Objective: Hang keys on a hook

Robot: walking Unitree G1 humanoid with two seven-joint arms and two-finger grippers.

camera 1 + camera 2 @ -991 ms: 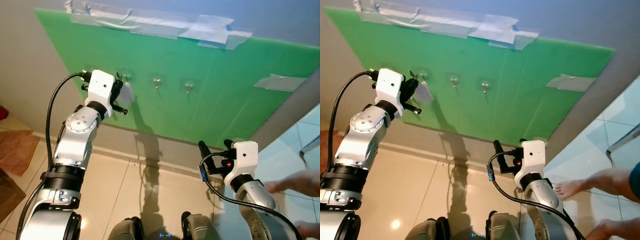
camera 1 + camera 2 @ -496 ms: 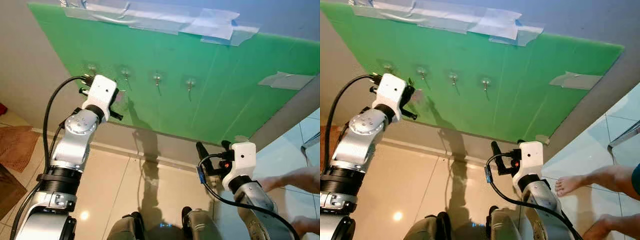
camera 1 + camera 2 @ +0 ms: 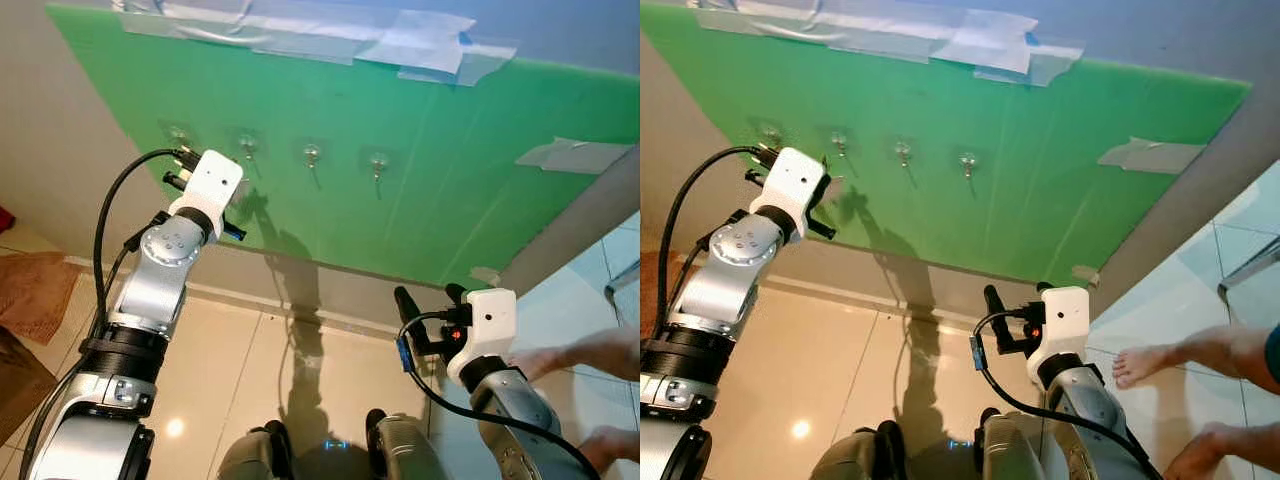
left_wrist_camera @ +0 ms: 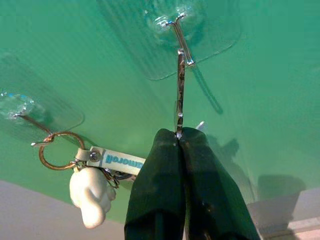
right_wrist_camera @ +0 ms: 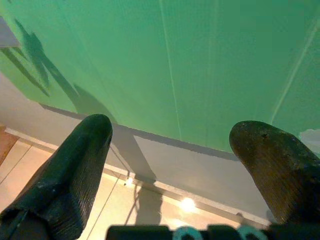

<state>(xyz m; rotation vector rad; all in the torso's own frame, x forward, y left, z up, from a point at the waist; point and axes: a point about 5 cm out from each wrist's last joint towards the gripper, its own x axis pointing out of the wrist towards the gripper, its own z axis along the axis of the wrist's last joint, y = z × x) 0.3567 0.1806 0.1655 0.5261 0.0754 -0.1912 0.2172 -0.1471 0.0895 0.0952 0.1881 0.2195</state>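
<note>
A green board (image 3: pixel 450 180) on the wall carries a row of several clear stick-on hooks (image 3: pixel 312 152). My left gripper (image 4: pixel 179 134) is raised to the board just below the two leftmost hooks. It is shut on a silver key ring (image 4: pixel 179 95), seen edge-on. The ring's far end touches the tip of one hook (image 4: pixel 181 40). A copper ring (image 4: pixel 60 150) with a printed tag and a small white figure (image 4: pixel 92 195) dangles by the neighbouring hook (image 4: pixel 20 112); whether it rests on that hook I cannot tell. My right gripper (image 5: pixel 170 150) stands open and empty, low near the wall's base.
Grey tape (image 3: pixel 400 50) holds the board's top edge and right side. A person's bare feet (image 3: pixel 1140 365) stand on the tiles at the right. A brown mat (image 3: pixel 30 290) lies on the floor at the left. The baseboard runs under the board.
The head view has shifted slightly. My left gripper has sunk a little below the hook row, and the leftmost hook has come into sight. The right arm has stayed put.
</note>
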